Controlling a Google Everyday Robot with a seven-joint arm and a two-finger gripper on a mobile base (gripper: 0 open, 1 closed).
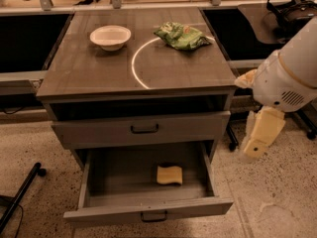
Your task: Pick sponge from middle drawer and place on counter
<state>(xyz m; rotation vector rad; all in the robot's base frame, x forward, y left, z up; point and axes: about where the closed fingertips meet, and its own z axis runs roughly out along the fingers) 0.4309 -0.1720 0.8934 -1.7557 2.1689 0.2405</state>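
Observation:
The pale-yellow sponge (pixel 169 175) lies flat in the tray of the middle drawer (pixel 148 213), right of centre. That drawer is pulled out below a closed drawer (pixel 143 129). The counter (pixel 99 73) is the wood-grain top with a white arc. My gripper (pixel 256 147) hangs from the white arm at the right. It is beside the cabinet's right side, level with the closed drawer, above and to the right of the sponge. It is apart from everything and holds nothing that I can see.
A white bowl (pixel 110 36) and a green wrinkled snack bag (pixel 182 36) sit on the back of the counter. A black chair (pixel 290 14) stands at the back right. A black bar (pixel 20 197) lies on the floor at the left.

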